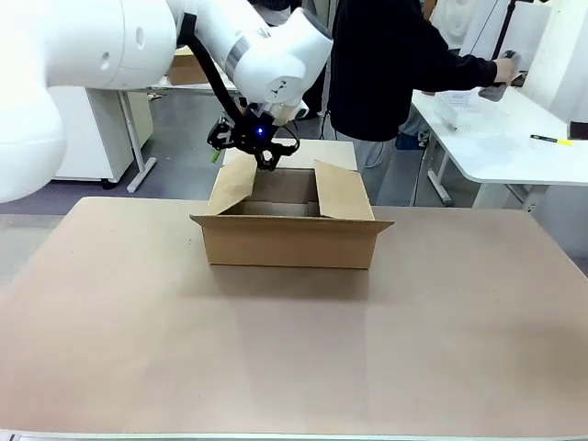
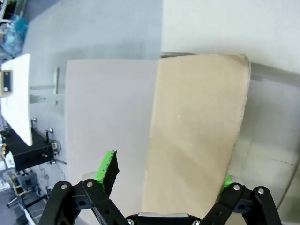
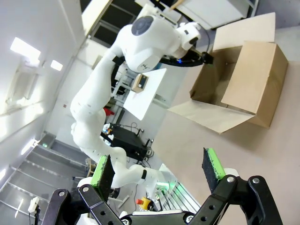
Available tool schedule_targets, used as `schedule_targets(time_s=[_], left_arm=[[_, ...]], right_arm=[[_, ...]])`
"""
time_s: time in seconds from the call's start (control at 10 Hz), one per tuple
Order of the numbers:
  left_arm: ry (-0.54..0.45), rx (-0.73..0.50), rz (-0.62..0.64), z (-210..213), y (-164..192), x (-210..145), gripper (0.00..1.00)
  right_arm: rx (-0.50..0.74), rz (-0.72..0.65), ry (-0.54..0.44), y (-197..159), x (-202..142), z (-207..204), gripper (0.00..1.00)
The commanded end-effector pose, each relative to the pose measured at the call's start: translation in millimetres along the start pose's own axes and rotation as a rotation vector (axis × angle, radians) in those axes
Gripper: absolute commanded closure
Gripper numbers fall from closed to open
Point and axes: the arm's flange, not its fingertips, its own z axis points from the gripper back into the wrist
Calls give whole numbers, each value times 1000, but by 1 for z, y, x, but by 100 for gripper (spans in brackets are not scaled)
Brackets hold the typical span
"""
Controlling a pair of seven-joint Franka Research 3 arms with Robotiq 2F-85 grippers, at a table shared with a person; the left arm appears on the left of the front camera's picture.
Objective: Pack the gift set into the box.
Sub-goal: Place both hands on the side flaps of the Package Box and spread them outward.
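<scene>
While the large brown corrugated cardboard box [image 1: 289, 241] sits open centrally on the surface [image 1: 294, 367], the left gripper [image 1: 266, 160] hovers wide open at its 11 o'clock flap, gripping nothing. The right gripper [image 3: 159, 171] gapes empty; packing seems unstarted.

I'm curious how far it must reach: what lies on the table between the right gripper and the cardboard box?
Nothing: in the right wrist view, the table between the open right gripper and the box is bare.
</scene>
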Motion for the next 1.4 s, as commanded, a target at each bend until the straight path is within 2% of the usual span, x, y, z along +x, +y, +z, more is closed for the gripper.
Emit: schedule_targets(time_s=[0.0, 0.4, 0.7, 0.9, 1.3], left_arm=[[-26, 17, 24, 4, 21, -7, 0], [-17, -100, 75, 7, 71, -12, 0], [25, -215, 118, -11, 111, -13, 0], [37, -312, 152, -21, 142, -16, 0], [94, -595, 123, -57, 202, -25, 0]], right_arm=[[13, 28, -10, 0, 3, -2, 0], [13, 28, -10, 0, 3, -2, 0], [13, 28, -10, 0, 3, -2, 0], [13, 28, -10, 0, 3, -2, 0], [13, 28, -10, 0, 3, -2, 0]])
